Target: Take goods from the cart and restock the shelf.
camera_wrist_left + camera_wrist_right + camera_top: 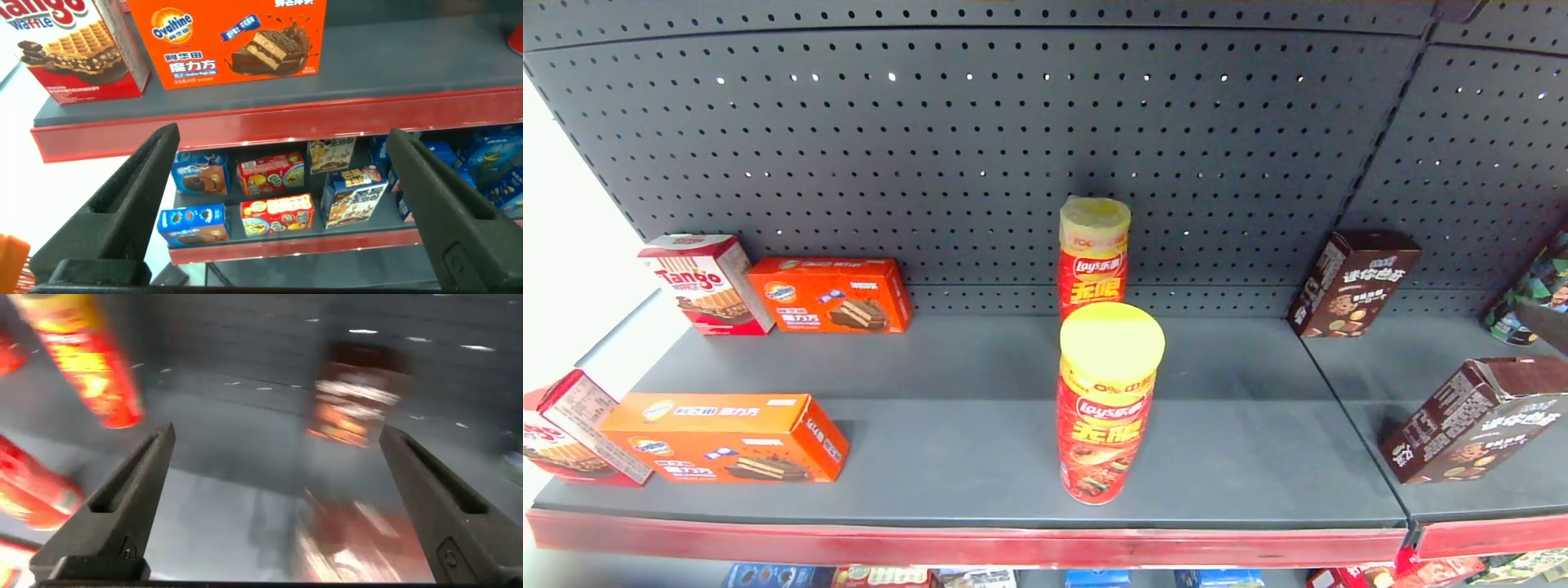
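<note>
Spread wide and empty at left gripper (pixel 282 135) before the red front lip of the shelf (pixel 947 457), likewise at right gripper (pixel 279 431); upright mid-shelf, near chip can (pixel 1104 408) with far chip can (pixel 1093 253) directly behind.

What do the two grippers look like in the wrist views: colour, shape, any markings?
The left gripper and right gripper look alike: two matte black wedge-shaped fingers each, broad at the base, tapering to blunt tips, with a rectangular recess in the side and a small round hole near the base.
</note>
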### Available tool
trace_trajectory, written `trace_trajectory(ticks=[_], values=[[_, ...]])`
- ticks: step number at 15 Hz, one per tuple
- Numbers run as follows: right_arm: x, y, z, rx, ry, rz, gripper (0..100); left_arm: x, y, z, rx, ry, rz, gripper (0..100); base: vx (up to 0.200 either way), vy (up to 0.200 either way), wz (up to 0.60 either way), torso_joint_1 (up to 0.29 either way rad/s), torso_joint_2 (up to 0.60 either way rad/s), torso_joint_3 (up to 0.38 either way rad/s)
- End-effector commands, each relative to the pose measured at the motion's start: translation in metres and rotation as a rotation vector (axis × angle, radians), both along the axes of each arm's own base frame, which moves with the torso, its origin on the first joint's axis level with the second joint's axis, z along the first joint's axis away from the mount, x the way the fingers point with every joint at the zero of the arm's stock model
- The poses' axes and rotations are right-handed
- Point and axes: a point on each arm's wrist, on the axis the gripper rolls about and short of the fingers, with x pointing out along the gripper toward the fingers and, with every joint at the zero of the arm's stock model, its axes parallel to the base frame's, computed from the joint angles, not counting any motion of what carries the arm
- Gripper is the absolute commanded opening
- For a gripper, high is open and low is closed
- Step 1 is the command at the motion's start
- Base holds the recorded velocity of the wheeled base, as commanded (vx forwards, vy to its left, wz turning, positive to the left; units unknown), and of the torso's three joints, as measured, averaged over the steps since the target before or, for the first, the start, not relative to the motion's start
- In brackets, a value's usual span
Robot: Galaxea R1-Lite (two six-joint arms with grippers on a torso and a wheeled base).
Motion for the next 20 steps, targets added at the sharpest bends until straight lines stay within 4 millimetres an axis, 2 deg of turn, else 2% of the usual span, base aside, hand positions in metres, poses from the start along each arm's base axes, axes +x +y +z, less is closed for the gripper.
trace_trajectory(ticks=[1,2,3,4,5,7,8,9,10,20], values=[[-0.101,-0.01,-0.081,0.011,-0.102,-0.155,100,0.0,0.0,0.0,0.0,0.002,0.0,100,0.0,0.0,0.0,0.0,0.0,0.0],[-0.101,-0.01,-0.081,0.011,-0.102,-0.155,100,0.0,0.0,0.0,0.0,0.002,0.0,100,0.0,0.0,0.0,0.0,0.0,0.0],[-0.124,-0.009,-0.12,0.008,-0.024,-0.193,100,0.0,0.0,0.0,0.0,0.002,0.0,100,0.0,0.0,0.0,0.0,0.0,0.0],[-0.124,-0.01,-0.141,0.019,0.033,-0.219,100,0.0,0.0,0.0,0.002,0.002,0.0,100,0.0,0.0,0.0,0.0,0.0,0.0],[-0.121,-0.01,-0.145,0.03,0.034,-0.234,100,0.0,0.0,0.0,0.002,0.002,0.0,100,0.0,0.0,0.0,0.0,0.0,0.0],[-0.107,-0.013,-0.175,0.067,0.034,-0.321,100,0.0,0.0,0.0,0.0,0.002,0.0,100,0.0,0.0,0.0,0.0,0.0,0.0],[-0.108,-0.013,-0.178,0.091,0.062,-0.33,100,0.0,0.0,0.0,-0.003,0.002,0.001,100,0.0,0.0,0.0,0.0,0.0,0.0],[-0.108,-0.012,-0.183,0.082,0.099,-0.253,100,0.0,0.0,0.0,-0.003,0.002,0.001,100,0.0,0.0,0.0,0.0,0.0,0.0],[-0.113,-0.012,-0.185,0.058,0.053,-0.158,100,0.0,0.0,0.0,-0.004,0.002,0.001,100,0.0,0.0,0.0,0.0,0.0,0.0],[-0.114,-0.011,-0.185,0.066,0.035,-0.157,100,0.0,0.0,0.0,-0.023,0.003,0.015,100,0.0,0.0,0.0,0.0,0.0,0.0]])
